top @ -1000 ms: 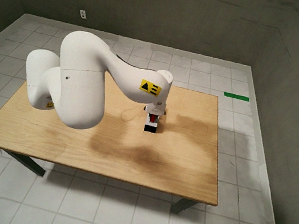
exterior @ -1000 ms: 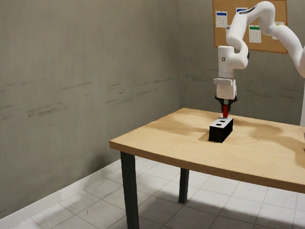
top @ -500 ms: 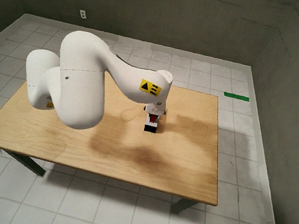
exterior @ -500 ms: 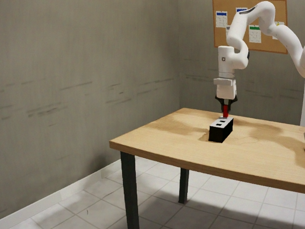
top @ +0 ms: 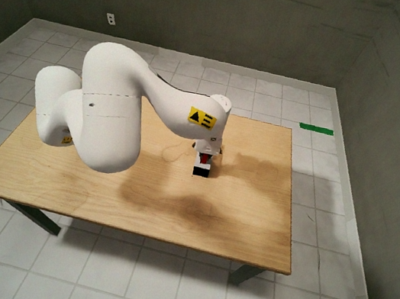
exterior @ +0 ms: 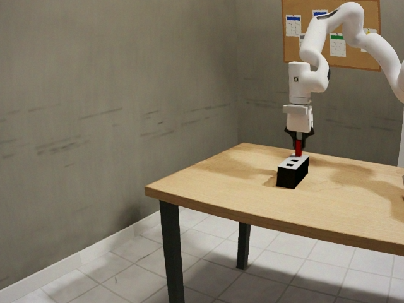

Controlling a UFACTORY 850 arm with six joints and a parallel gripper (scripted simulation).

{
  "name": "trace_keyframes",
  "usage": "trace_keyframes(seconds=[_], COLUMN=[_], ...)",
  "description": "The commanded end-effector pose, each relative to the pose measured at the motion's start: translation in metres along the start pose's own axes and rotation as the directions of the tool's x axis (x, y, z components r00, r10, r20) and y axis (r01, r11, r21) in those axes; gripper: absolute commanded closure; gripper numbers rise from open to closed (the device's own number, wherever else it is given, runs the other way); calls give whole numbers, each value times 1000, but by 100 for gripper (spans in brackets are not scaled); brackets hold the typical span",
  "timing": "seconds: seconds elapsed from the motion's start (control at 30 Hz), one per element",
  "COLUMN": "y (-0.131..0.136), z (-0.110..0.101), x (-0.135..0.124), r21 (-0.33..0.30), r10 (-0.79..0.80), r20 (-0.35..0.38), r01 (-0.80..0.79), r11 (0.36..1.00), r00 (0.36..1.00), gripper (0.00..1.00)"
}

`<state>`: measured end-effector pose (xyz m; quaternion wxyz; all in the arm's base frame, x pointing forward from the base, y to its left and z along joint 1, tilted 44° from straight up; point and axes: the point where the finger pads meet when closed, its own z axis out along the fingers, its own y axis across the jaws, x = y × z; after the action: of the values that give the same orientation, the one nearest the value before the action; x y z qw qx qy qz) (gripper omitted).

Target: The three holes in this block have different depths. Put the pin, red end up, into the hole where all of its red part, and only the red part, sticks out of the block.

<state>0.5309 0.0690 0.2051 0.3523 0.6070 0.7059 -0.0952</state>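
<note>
Pin (exterior: 298,148): upright, red end up, standing in the block's hole farthest from the exterior camera. Only red shows above the block top; whether any non-red part remains exposed cannot be told.
Block (exterior: 292,172): black, white top with three holes in a row. It rests on the table (exterior: 228,202), well in from every edge, somewhat nearer the edge opposite the arm's base. The two nearer holes appear vacant in the exterior view.
Gripper (exterior: 298,142): pointing straight down, fingers pinching the pin's red upper part from both sides. Fingertips sit just above the block top.
Arm (top: 119,109): reaches over the table from the base side, wrist vertical above the block.
Step in hand: insertion, the pin still being slowly lowered into the chosen hole.
Next move: confirm the pin is bottomed and that the red part alone protrudes. If so, spread the fingers and lift straight up without tilting the pin. If not, withdraw vertically and try another hole.
</note>
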Motion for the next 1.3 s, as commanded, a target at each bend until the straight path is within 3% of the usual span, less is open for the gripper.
trace_keyframes(seconds=[0.0,1.27], y=[1,0], z=[0,3], x=[0,0], r21=[-1,-1], r10=[0,1], r20=[0,0], r01=[0,-1], r11=[1000,1000], r00=[1000,1000], gripper=[100,100])
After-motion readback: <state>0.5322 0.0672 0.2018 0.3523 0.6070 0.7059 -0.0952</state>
